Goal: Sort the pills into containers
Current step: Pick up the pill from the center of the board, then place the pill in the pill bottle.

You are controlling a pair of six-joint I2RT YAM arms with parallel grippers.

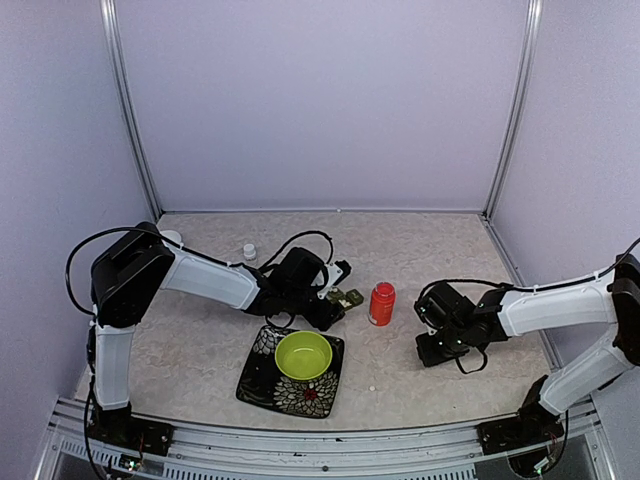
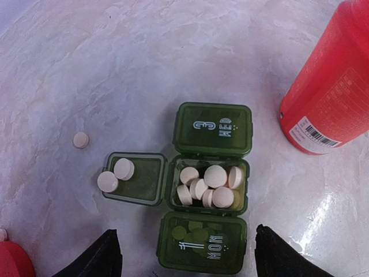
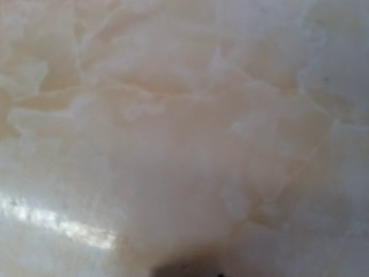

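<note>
- Green pillbox [image 2: 210,130]: on the table [image 2: 86,69], near the bottle [image 2: 326,86]. It has three cells in a row. The WED and MON lids are down, and the middle cell is open with a heap of pills [image 2: 207,184] inside.
- Lid [image 2: 144,179] of the middle cell: folded out flat to the side, with two pills resting at its outer edge.
- Loose pills [image 2: 81,139]: one on the table beyond the lid, apart from the pillbox, and one by the red cap.
- Left gripper [image 2: 185,231]: fingers spread wide, one on either side of the MON end, grasping nothing.
- Right gripper [image 1: 440,345]: low on the table on the far side of the bottle, well apart from the pillbox. It is nearly closed.
- Step, as judged: the middle cell is being filled and at least four strays are left.
  - Rise straight up before you travel, so that neither finger catches the lid.
  - Straddle each loose pill squarely and close gently, since a flat disc on smooth stone may skate.
  - Take the pills on the lid without pressing on it.
- Hard to make out:
  - The right wrist view shows only blurred table and a dark smudge at its lower edge.
  - MON's contents show as dim shapes through the lid, and you cannot count them. WED's contents are unreadable.
  - The cap [image 2: 10,259] and the bottle are cut off at the frame edges.
</note>
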